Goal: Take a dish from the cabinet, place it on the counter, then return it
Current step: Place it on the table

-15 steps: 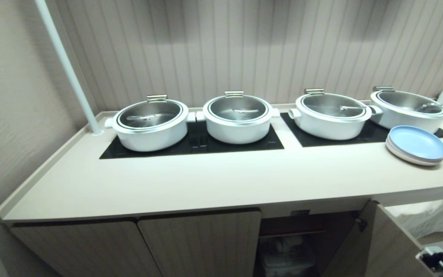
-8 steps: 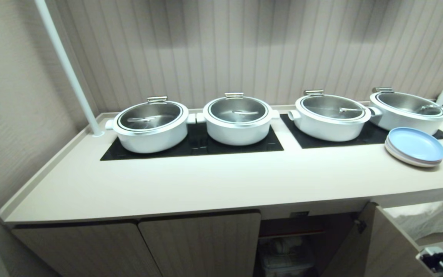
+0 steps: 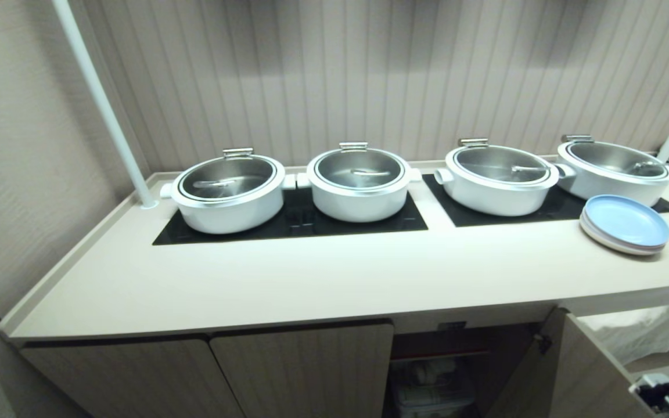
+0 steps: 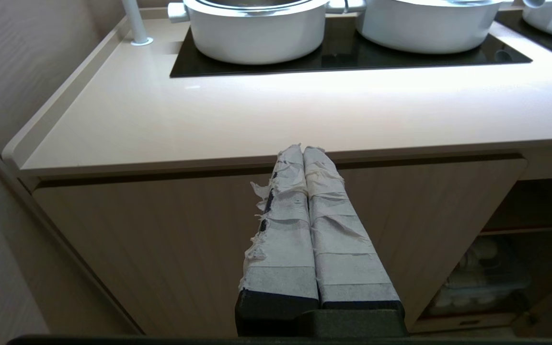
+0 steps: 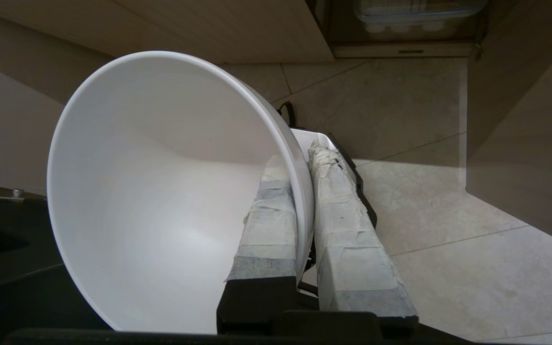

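The bench has a broad bare strip along its front edge, running from the raised lip at the left wall to a stack of pastel plates near the right end. Behind that strip, four white lidded pots stand in a row on black cooktop panels, close to the fluted back wall. A white pole rises from the bench's back left corner.

Below, the cabinet shows two doors closed on the left and one door swung out on the right. Inside the open bay sits a clear lidded box holding whitish ware, too dim to name.

The right claw is clamped on the rim of the white bowl, one taped finger inside and one outside, low over the tiled floor before the open bay. The bowl is empty.

The left claw, fingers pressed together and holding nothing, points at the bench's front edge.
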`<state>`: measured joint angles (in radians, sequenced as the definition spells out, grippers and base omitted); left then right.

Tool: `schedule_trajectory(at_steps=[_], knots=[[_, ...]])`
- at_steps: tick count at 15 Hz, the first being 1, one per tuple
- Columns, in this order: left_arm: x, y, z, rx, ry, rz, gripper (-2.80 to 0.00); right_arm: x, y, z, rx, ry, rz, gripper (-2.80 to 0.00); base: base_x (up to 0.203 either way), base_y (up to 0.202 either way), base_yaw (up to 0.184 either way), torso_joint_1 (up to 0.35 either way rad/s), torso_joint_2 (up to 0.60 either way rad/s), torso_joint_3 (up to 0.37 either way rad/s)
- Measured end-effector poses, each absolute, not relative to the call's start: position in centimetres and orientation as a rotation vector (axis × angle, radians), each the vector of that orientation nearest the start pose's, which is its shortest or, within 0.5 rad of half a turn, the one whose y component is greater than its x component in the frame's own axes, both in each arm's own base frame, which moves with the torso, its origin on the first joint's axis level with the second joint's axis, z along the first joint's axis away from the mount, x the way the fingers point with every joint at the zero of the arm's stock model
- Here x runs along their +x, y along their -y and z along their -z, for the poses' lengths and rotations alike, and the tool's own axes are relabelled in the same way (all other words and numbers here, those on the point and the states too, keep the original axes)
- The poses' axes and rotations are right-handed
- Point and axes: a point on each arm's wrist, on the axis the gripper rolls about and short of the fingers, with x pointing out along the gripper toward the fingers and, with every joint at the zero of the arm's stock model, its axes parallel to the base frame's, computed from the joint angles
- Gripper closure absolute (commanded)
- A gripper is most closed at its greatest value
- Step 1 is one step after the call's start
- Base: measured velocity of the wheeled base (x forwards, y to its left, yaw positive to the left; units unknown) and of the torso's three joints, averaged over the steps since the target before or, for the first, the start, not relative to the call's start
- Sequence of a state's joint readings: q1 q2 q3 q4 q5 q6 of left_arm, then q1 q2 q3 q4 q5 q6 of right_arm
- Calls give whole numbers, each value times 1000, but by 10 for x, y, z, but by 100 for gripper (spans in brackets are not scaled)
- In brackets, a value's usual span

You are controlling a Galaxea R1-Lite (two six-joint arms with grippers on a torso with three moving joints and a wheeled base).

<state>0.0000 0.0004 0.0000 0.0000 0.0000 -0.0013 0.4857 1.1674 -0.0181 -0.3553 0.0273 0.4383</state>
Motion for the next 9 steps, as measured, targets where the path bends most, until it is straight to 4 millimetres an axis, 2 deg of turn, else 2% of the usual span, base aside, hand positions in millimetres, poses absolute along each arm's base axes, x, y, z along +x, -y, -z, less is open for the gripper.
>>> schedule_trajectory(at_steps=[9], knots=[[-23, 0, -75, -1, 0, 0, 0, 83, -44, -75, 226, -864, -303, 0, 0, 0, 0, 15, -28, -15]])
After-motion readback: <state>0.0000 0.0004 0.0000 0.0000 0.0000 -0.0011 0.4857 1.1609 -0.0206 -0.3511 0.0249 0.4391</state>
